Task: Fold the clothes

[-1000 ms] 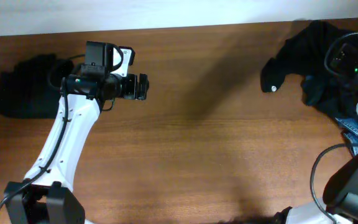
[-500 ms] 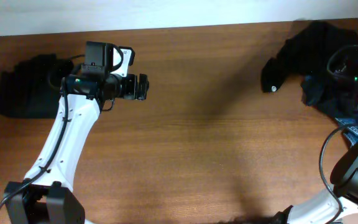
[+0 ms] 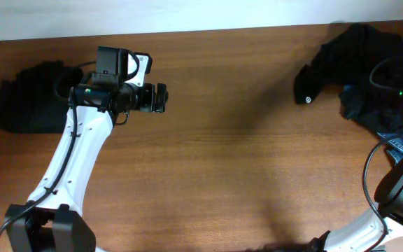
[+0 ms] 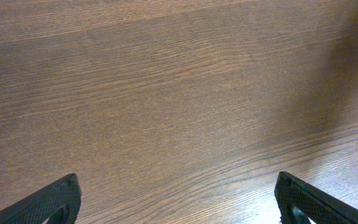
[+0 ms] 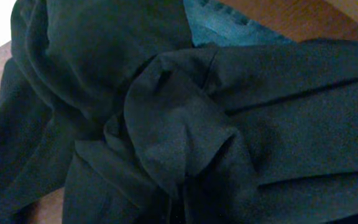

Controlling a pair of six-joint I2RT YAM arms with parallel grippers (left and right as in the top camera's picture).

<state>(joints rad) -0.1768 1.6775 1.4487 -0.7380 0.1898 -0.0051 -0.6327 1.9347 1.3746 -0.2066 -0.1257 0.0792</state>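
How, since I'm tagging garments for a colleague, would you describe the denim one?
Look to the right end of the wooden table, where dark clothes lie heaped. At the heap's lower right in the overhead view, a denim piece peeks out: blue among black fabric.

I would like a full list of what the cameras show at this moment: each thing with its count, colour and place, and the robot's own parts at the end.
table: 1, brown wood, fills the overhead view
black garment: 1, black, bunched at the table's left edge
clothes pile: 1, mostly black, at the table's far right corner
denim garment: 1, blue, right edge, partly under the clothes pile
left gripper: 1, black, open, over bare table left of centre
right gripper: 1, shut on the clothes pile, pinching black fabric; its fingers are hidden
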